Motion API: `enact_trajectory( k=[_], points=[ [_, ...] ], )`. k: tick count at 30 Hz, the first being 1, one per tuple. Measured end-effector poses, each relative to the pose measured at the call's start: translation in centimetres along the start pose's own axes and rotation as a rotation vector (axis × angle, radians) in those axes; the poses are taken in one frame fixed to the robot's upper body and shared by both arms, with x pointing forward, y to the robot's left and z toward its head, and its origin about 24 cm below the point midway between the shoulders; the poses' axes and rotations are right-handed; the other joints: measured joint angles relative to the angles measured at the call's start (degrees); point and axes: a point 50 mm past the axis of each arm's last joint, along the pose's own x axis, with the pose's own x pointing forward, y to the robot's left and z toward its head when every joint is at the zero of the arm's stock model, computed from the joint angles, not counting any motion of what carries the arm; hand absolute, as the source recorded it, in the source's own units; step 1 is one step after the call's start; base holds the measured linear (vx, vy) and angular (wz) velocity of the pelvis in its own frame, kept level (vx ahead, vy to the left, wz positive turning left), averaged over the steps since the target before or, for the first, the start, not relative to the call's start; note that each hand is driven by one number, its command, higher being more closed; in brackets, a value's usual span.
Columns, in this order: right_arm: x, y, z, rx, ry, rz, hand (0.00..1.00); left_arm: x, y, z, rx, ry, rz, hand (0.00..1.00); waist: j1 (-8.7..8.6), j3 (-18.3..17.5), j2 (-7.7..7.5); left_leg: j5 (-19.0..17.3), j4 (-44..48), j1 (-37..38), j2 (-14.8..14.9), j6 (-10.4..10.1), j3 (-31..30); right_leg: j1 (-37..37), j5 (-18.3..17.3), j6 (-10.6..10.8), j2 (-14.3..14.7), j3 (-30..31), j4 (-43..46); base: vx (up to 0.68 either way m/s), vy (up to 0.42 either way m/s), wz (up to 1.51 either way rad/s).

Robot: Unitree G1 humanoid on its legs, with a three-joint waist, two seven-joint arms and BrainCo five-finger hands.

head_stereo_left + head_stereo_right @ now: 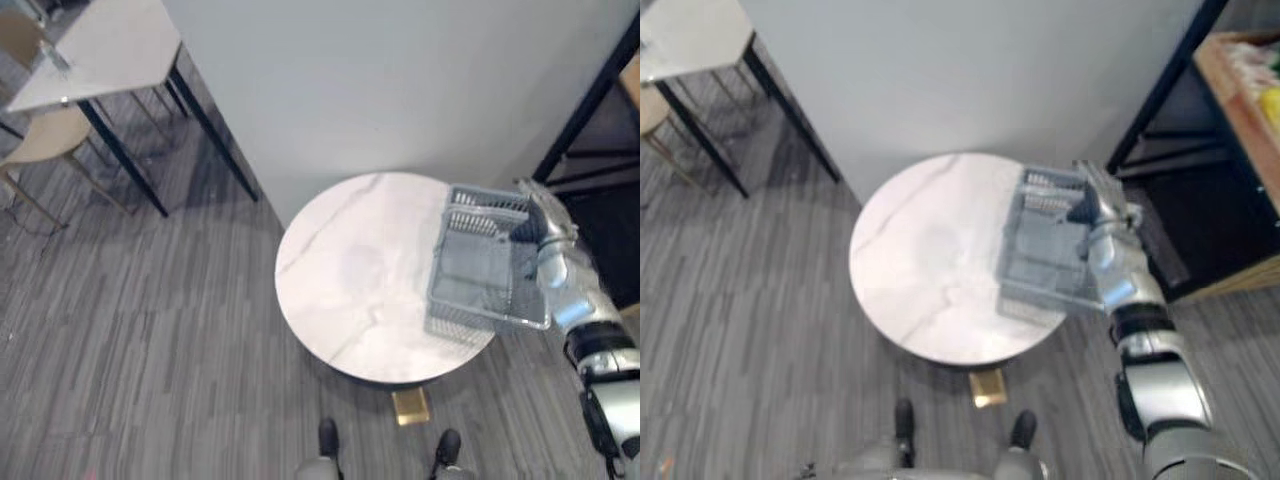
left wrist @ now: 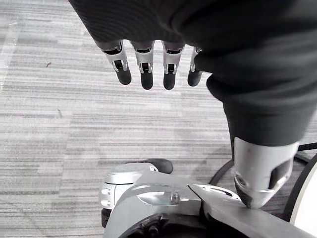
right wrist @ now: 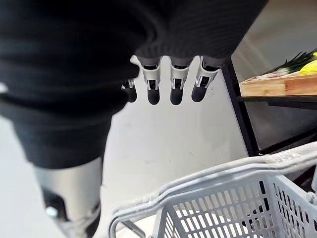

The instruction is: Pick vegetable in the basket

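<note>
Grey basket (image 1: 478,270) (tabletop (image 1: 350,270)) beneath right hand (image 1: 545,232)

Soft, even indoor light. The table (image 1: 350,270) top is bright with a mild sheen, and a dark shadow rims it at 6 o'clock on the floor (image 1: 150,350). The right hand (image 3: 69,64) shows near black against the pale wall (image 3: 163,144).

basket (image 1: 470,315): grey mesh | table (image 1: 350,270): white, faintly veined | floor (image 1: 150,360): grey striped

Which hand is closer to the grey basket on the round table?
Right. The right hand hovers open just above the rim of the basket; the left hand hangs open over the floor, away from it.
</note>
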Motion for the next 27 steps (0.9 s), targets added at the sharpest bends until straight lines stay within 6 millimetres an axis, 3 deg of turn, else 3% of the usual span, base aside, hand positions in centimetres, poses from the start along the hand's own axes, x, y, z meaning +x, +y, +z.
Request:
enact_trajectory(
  k=[5,12,27],
  points=[
    [2.8,-3.9,0.6,-0.023,0.047,-0.075,0.0,0.2,-0.3,1.2,-0.003,-0.048,0.001,0.0,0.58,4.8,0.06,0.2,0.1,-2.3,-0.7,0.2,-1.6,-2.1,0.0,0.0,-0.9,-0.9,1.1,0.03,0.016,0.11],
    [4.0,-7.8,0.1,-0.027,0.093,-0.167,0.0,0.5,-0.6,2.7,0.006,-0.088,-0.01,0.0,1.61,8.6,0.22,0.4,-0.1,-4.4,-1.5,0.6,-2.4,-4.4,0.0,0.0,-1.7,-0.9,1.9,0.0,0.015,0.03],
    [3.9,-10.9,-0.4,-0.076,0.082,-0.263,0.0,0.8,-0.6,3.7,0.022,-0.116,0.008,0.0,1.18,9.7,-0.01,0.7,-0.6,-4.8,-1.9,1.0,-2.1,-5.7,0.0,0.0,-2.1,0.1,2.6,0.0,0.002,-0.02]
  ],
)
